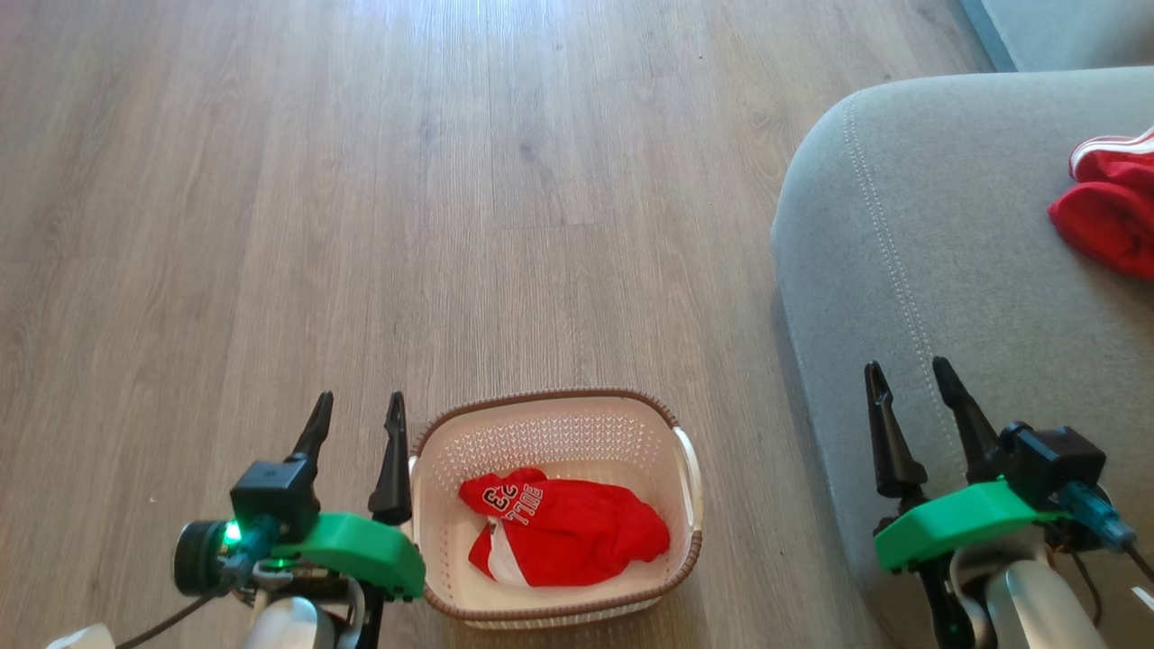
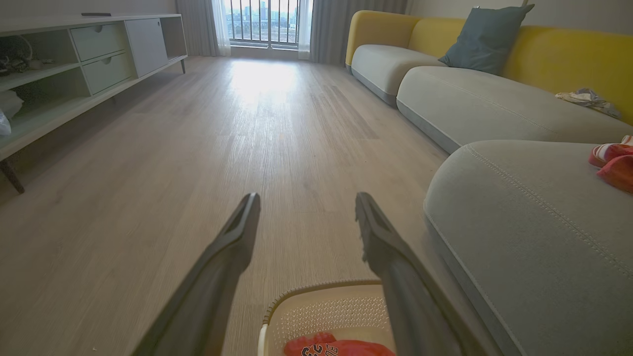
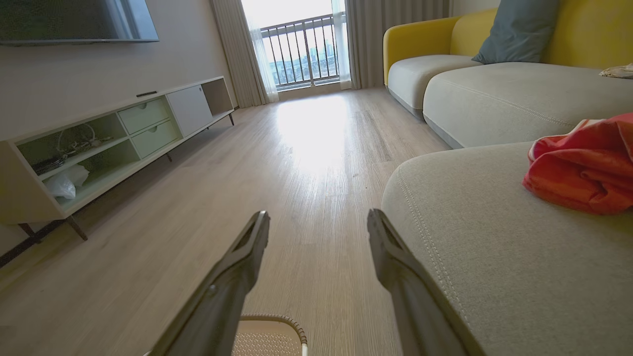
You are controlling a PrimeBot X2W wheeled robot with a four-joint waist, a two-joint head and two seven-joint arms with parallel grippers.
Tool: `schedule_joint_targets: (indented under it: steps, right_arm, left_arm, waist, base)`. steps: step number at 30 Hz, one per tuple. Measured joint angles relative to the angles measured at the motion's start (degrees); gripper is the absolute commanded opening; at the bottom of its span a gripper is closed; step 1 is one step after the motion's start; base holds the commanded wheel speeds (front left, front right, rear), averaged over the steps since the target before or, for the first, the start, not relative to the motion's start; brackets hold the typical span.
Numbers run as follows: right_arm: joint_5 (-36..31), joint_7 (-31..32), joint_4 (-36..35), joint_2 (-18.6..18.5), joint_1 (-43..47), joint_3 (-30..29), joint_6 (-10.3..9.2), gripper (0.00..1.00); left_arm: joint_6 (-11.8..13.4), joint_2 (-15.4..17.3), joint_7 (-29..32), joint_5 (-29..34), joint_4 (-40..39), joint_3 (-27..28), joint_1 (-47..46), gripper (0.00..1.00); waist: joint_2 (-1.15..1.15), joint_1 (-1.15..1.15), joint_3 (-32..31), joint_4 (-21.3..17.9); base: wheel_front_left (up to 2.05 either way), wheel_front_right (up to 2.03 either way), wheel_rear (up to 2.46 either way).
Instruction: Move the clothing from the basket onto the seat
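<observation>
Bottom left, left gripper (image 1: 359, 401) has its fingers spread, holding nothing, just left of the basket (image 1: 559, 401) with a red jersey (image 1: 568, 532) inside. Bottom right, right gripper (image 1: 907, 370), likewise spread and empty, hangs over the seat (image 1: 902, 252). Second red garment (image 1: 1109, 216) lies on it, upper right edge.

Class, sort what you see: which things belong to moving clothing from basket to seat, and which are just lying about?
Job: numbered red jersey, red striped garment, basket, seat.
Lying about: blue-grey cushion, crumpled cloth, media cabinet.
</observation>
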Motion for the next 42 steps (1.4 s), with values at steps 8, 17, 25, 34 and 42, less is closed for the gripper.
schedule_joint_targets:
  steps: [8, 17, 25, 34, 42]
  right_arm:
    - [0.0, 0.0, 0.65, 0.6, 1.09, -0.01, 0.0, 1.0]
    - [0.0, 0.0, 0.65, 0.62, 1.07, -0.11, 0.01, 1.0]
    - [0.0, 0.0, 0.65, 0.62, 1.03, -0.12, 0.0, 1.0]
    - [0.01, 0.0, 0.65, 0.69, 0.99, -0.14, 0.0, 1.0]
    - [-0.66, 0.0, 0.53, 0.59, 0.91, -0.38, 0.0, 1.0]
  left_arm:
    - [0.01, 0.0, 0.0, 0.0, 0.64, -0.6, 0.06, 1.0]
    - [0.0, 0.0, 0.0, 0.0, 0.97, -0.74, 0.06, 1.0]
    - [-0.01, 0.0, -0.01, -0.01, 1.25, -0.86, 0.05, 1.0]
    - [-0.02, 0.0, 0.0, -0.01, 1.43, -1.01, 0.05, 1.0]
    - [-0.12, 0.0, 0.0, -0.01, 1.43, -1.23, -0.02, 1.0]
  waist:
    - [0.0, 0.0, 0.07, 0.08]
    - [0.0, 0.0, 0.17, 0.25]
    - [0.0, 0.0, 0.28, 0.39]
    - [0.0, 0.0, 0.56, 0.05]
    - [0.0, 0.01, 2.08, -0.34]
  base:
    - [0.0, 0.0, 0.0]
    - [0.0, 0.0, 0.0]
    - [0.0, 0.0, 0.0]
    - [0.0, 0.0, 0.0]
    - [0.0, 0.0, 0.0]
